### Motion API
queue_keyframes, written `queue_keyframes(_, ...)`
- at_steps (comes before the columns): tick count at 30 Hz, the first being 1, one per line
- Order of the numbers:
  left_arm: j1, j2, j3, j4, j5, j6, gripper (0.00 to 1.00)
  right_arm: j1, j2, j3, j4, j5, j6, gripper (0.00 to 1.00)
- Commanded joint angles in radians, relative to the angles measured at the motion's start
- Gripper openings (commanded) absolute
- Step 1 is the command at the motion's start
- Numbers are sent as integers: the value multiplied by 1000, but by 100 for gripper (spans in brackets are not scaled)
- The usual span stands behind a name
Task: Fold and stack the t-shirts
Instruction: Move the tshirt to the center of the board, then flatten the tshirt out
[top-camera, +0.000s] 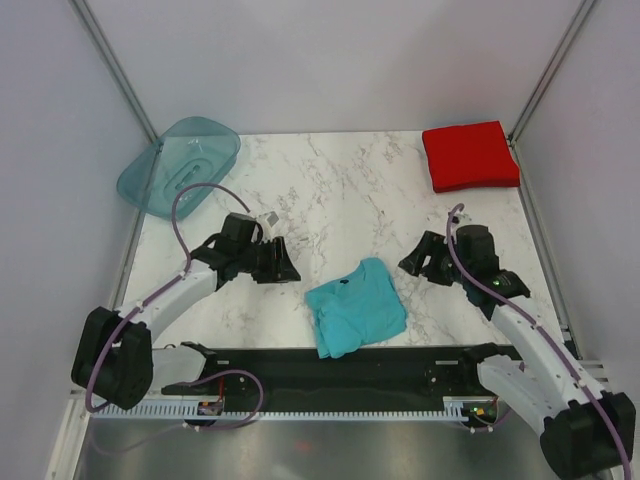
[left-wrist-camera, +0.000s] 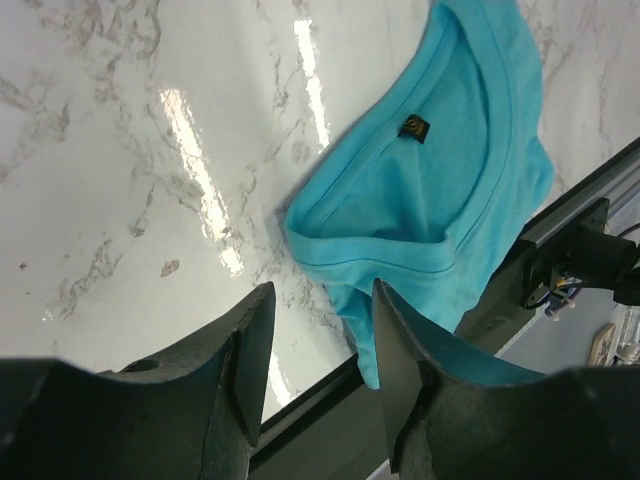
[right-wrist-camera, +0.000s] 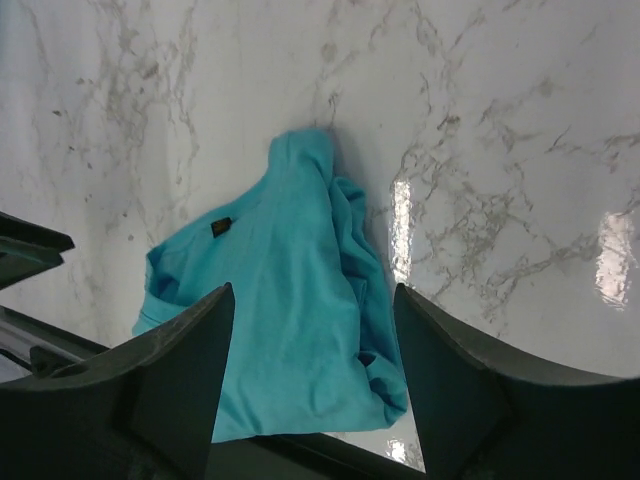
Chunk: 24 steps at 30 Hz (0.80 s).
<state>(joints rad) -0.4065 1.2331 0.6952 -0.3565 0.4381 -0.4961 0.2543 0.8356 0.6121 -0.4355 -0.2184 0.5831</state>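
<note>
Between pale walls — seemingly marble tabletop.

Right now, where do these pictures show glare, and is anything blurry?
Left wrist view: white glare streaks across the marble table, while the turquoise t-shirt is sharp. Right wrist view: glare patches on the table at right, and the shirt's folds are shadowed. Top view: even, soft light, nothing blurred.

Loose shirt lies front centre, folded shirt back right, tray back left.
</note>
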Motion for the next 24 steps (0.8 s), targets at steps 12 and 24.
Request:
queue_keyframes(12,-231,279,99,103,-197,-55,59,240,488,-23,347,54,-29,39)
queue_keyframes(24,-196,132,567,-117,-435,-7,2,244,353,495,179,241,-170,8)
